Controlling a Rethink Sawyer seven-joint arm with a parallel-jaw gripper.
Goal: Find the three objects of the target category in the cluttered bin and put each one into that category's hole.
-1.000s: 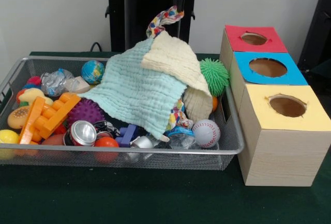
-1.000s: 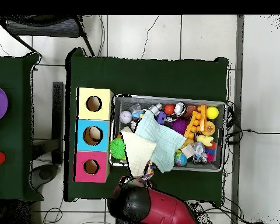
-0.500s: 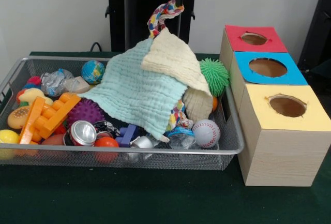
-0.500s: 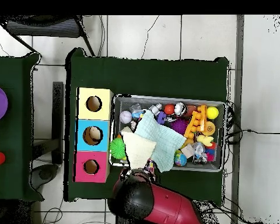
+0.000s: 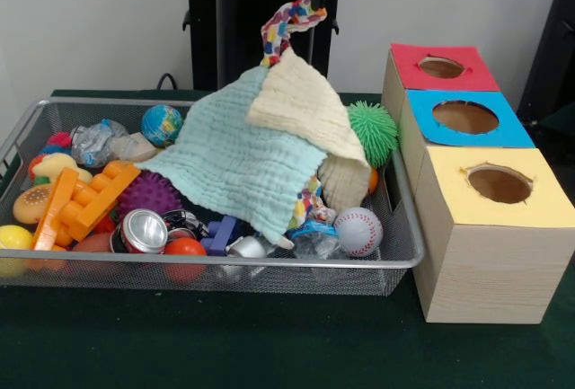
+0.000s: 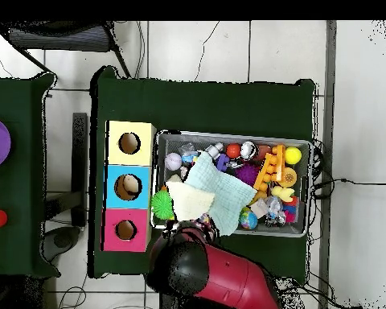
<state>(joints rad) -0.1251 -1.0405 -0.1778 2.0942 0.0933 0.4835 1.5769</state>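
Note:
A wire bin holds a heap of toys under a light green cloth and a cream cloth. A multicoloured patterned cloth is pulled up out of the heap at the bin's back. My gripper is shut on its top end and barely shows against the black pedestal. In the overhead view the red arm covers the gripper at the bin's lower left edge. Beside the bin stand the red, blue and yellow boxes, each with a hole.
Loose in the bin lie a green spiky ball, a baseball, a globe ball, a purple spiky ball, a can and an orange plastic toy. The boxes stand against the bin's side.
The patterned cloth's held end has risen and the cream cloth's corner has lifted with it. In the overhead view the arm has swung further over the bin's edge.

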